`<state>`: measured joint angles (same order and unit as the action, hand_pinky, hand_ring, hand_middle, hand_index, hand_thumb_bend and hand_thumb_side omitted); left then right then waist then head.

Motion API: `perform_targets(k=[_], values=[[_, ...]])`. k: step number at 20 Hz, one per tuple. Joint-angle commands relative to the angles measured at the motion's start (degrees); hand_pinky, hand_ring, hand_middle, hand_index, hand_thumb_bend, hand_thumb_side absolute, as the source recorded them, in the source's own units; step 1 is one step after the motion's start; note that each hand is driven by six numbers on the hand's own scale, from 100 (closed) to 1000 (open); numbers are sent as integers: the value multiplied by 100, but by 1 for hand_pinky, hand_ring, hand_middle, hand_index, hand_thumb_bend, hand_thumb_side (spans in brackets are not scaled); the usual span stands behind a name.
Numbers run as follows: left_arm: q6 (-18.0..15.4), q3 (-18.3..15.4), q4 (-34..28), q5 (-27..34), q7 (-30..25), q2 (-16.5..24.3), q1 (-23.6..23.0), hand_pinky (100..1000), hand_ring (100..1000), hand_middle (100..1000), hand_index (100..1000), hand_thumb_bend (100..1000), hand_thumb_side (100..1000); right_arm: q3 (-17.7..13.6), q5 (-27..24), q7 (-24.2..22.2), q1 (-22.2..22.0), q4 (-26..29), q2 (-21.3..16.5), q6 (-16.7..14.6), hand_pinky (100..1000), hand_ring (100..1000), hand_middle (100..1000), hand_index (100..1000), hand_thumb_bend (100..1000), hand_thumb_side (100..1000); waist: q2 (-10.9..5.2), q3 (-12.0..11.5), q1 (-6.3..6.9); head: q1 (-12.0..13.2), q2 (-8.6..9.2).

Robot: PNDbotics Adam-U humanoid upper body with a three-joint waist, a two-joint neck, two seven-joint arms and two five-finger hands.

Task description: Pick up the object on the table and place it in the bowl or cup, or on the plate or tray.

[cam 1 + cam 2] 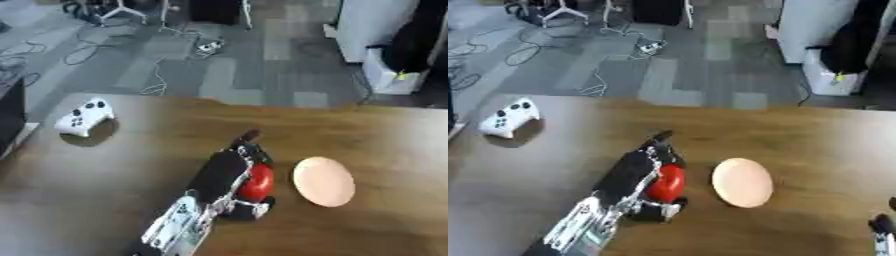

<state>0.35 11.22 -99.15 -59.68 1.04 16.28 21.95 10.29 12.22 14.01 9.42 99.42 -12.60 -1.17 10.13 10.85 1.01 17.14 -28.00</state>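
Red round object, tomato- or apple-like, sits inside the left robot hand, fingers and thumb curled round it, so it is gripped. It is lifted off the counter; a dark shadow or thumb part lies right under it.

Plate, pale and round, lies just to the right of that robot hand, near but apart from the red object, flat on the counter.

Step in hand, as I judge it: carry the red object sideways to the plate and set it down. To do it well: stay high enough to clear the plate rim, travel right on a short path, stop over the plate's middle, lower until it rests, then uncurl the fingers. A round thing may roll, so release low and central, and draw the fingers up, not sideways.

Right robot hand shows only at the lower right corner of the right eye view; cannot tell its state.

White game controller sits well apart, far left of the working hand, out of the way.
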Motion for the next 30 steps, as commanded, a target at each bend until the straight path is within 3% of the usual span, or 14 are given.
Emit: perform_targets(k=[1, 5, 12, 13, 18, 30], values=[[-42, -31, -158, -112, -18, 173, 215, 100, 1000, 276, 435, 437, 100, -38, -9, 7, 26, 60, -79, -13, 803, 694, 913, 898, 261, 712, -112, 14, 4, 44, 120], [-120, 37, -157, -155, -56, 254, 448, 100, 1000, 224, 437, 452, 100, -36, -6, 5, 22, 56, -83, -14, 804, 694, 913, 898, 261, 712, -114, 44, 27, 87, 169], [-254, 166, 102, -346, -36, 190, 759, 100, 1000, 223, 438, 460, 100, -36, 1, 5, 38, 44, -67, -23, 804, 694, 913, 899, 260, 712, -79, 131, 73, 185, 234], [-272, 194, 152, -390, -19, 156, 790, 100, 1000, 227, 439, 493, 100, -39, 13, 8, 38, 42, -65, -20, 804, 694, 914, 899, 244, 716, -71, 152, 76, 197, 246], [-375, 262, 431, -442, 70, -20, 950, 100, 1000, 235, 438, 454, 100, -66, 17, 37, 21, 42, -39, -21, 804, 694, 913, 899, 282, 707, -30, 265, 80, 256, 297], [-470, 261, 1117, -773, 315, -325, 1187, 100, 1000, 238, 439, 425, 100, -132, 71, 103, -116, 67, 55, -12, 805, 695, 915, 900, 257, 712, 113, 619, 6, 558, 494]])
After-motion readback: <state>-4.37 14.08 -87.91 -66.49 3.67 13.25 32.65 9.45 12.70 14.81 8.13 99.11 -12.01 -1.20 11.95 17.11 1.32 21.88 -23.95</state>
